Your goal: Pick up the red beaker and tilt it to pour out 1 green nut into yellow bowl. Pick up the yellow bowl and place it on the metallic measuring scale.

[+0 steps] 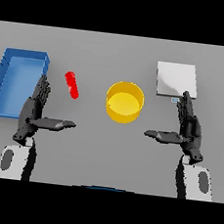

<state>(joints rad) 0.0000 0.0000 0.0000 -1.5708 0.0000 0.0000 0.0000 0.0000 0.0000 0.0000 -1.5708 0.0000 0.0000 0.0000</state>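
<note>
Red beaker [71, 85] beside yellow bowl [124, 102]

Two dark hands, near-black with grey highlights along the fingers and thumbs: left hand [31, 112] at lower left of the frame, right hand [189, 130] at lower right. Slim, segmented fingers; thumbs paler grey along the top. Narrow dark wrists below each palm. White forearm shells at the bottom edge, rounded, each bearing a grey oval inset, with dark panels on the inner sides.
</note>
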